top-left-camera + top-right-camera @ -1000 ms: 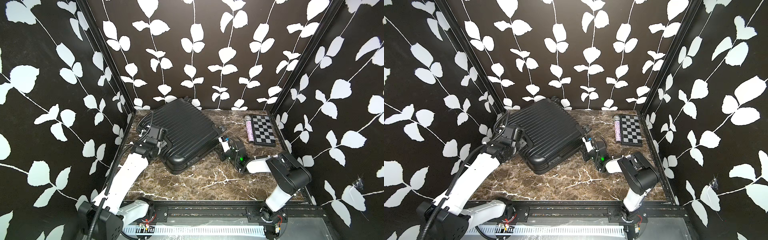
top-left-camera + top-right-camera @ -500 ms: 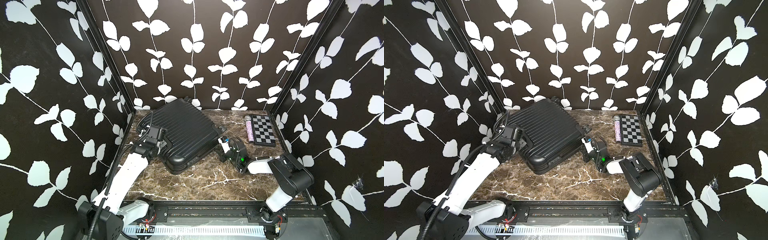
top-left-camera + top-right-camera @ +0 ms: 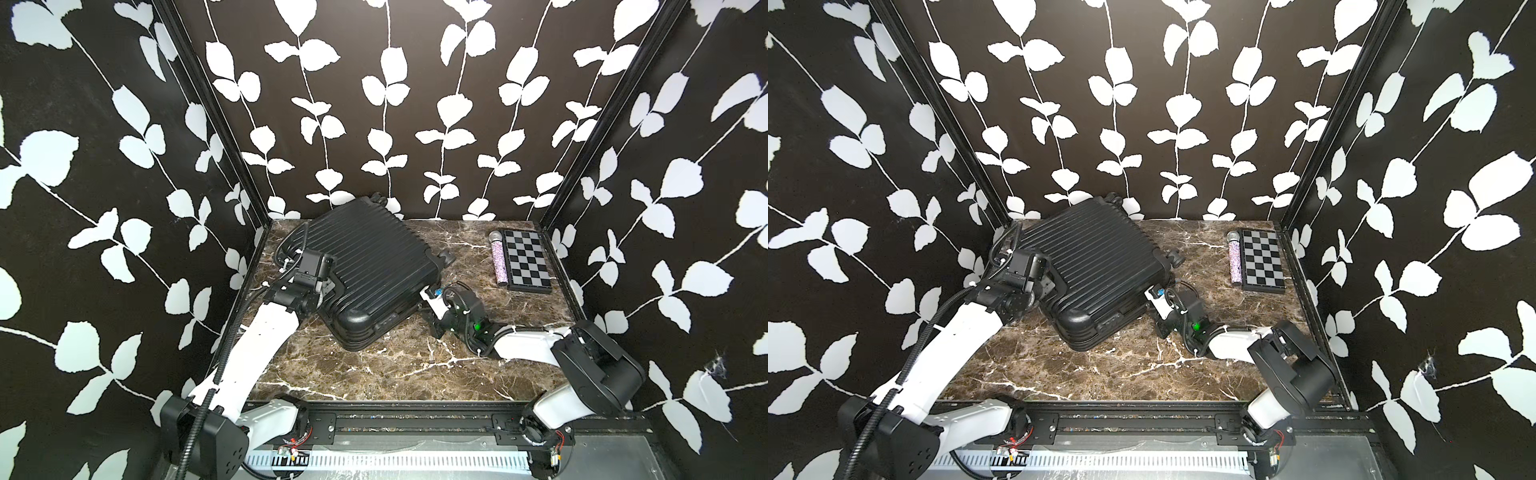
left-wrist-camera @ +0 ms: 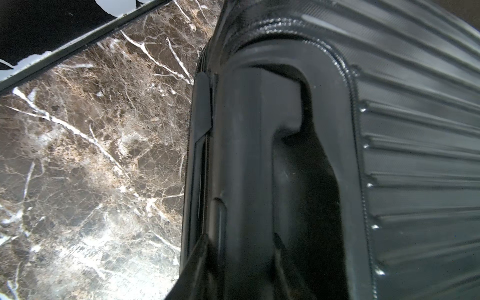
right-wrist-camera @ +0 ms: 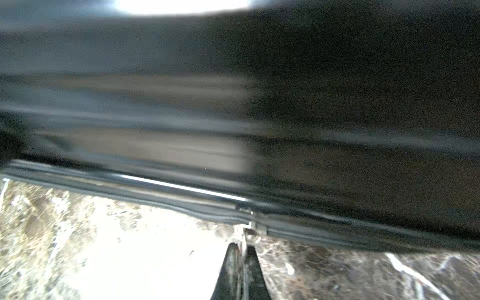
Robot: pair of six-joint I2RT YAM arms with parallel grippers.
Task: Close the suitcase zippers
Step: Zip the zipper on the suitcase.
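Observation:
The black ribbed suitcase (image 3: 365, 266) (image 3: 1096, 266) lies flat and closed at the back left of the marble table, in both top views. My left gripper (image 3: 328, 286) (image 3: 1046, 286) is at its left side. In the left wrist view its fingers (image 4: 197, 257) straddle the suitcase's side handle (image 4: 246, 168), so the left gripper (image 4: 239, 241) is shut on that bar. My right gripper (image 3: 428, 297) (image 3: 1152, 297) is at the suitcase's right edge. In the blurred right wrist view the right gripper (image 5: 242, 249) pinches a small metal zipper pull (image 5: 250, 231) on the zipper track (image 5: 181, 205) low on the rim.
A flat checkered box (image 3: 525, 262) (image 3: 1262, 259) lies at the back right, with a glittery purple microphone (image 3: 498, 259) (image 3: 1235, 259) along its left side. Black leaf-patterned walls enclose the table (image 3: 374, 374) on three sides.
The right gripper's jaws have closed at the suitcase's right edge, and the right arm's elbow has drifted slightly right and nearer. The left arm and the suitcase look unmoved.

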